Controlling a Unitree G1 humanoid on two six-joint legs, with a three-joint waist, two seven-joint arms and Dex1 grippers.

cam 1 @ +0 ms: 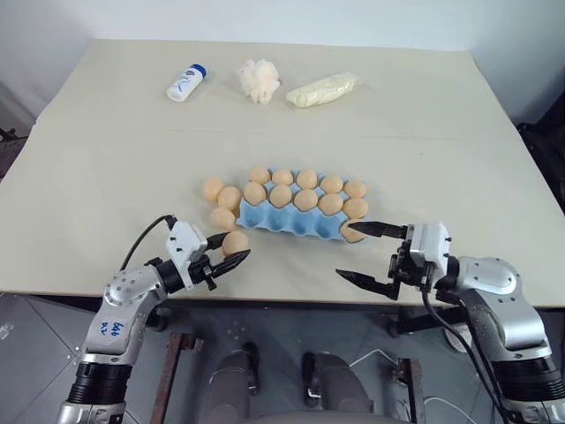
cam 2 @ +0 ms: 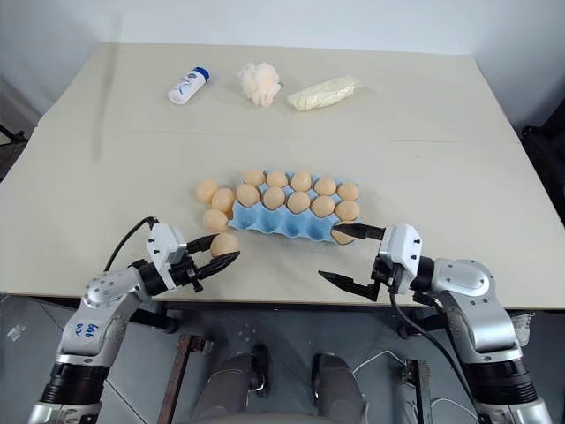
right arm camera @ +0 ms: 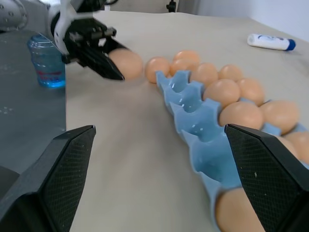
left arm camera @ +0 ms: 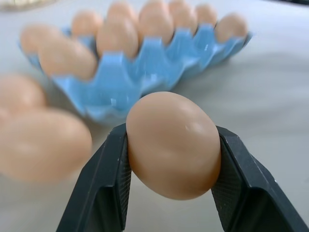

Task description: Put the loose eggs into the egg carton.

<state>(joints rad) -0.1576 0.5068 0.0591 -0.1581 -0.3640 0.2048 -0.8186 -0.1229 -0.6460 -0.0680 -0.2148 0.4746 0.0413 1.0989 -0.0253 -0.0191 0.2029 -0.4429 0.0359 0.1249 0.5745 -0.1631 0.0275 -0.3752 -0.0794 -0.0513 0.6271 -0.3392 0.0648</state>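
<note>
Left fingers (cam 1: 222,253) clamp egg (cam 1: 236,243) near carton (cam 1: 291,221); right fingers (cam 1: 369,256) spread.

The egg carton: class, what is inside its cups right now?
The egg carton holds eggs across its two far rows and one egg at the near row's right end. The other near cups look empty. Cup floors beneath the eggs are covered.

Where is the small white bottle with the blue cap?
Head views: the white bottle lies at the table's far left, left of the fluffy puff ball.
</note>
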